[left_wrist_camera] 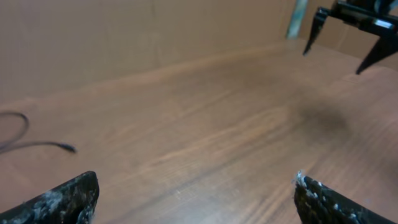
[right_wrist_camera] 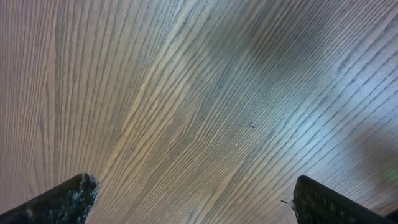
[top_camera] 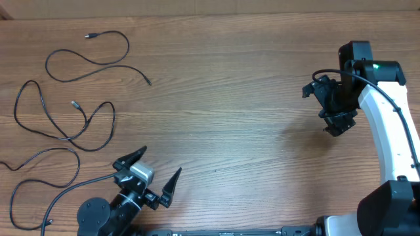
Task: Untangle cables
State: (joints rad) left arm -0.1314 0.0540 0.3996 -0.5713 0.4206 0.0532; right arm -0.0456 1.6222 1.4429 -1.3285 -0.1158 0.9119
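Cables (top_camera: pixel 73 103) lie spread near left jaws, well apart from right jaws; both gape empty.

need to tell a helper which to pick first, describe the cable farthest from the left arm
In the overhead view, go to the wooden table's far left corner. The cable there is a thin black flat S, with a small plug at its upper end. It lies by itself, above the other cables' bigger loops.
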